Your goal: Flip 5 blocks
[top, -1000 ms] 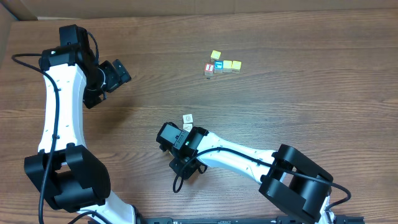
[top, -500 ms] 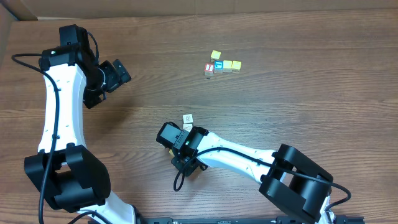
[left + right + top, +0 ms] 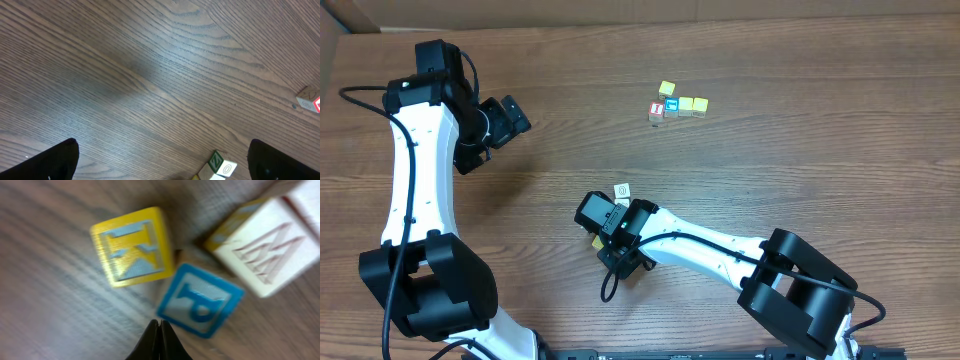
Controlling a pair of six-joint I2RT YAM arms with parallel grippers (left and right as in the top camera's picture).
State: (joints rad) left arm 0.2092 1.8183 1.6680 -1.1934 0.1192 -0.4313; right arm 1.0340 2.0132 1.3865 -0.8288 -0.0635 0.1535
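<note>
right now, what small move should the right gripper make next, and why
Probably push the shut right gripper forward against the blue wooden "P" cube to tip it: its closed tips sit just short of that cube, and the yellow "K" cube crowds it, leaving little grasping room.

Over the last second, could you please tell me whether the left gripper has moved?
No. Overhead, the left gripper holds the same spot relative to the far cube cluster.

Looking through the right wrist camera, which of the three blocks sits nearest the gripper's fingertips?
The blue P block, right beside the shut right gripper; the yellow K block and the whitish block lie farther off.
</note>
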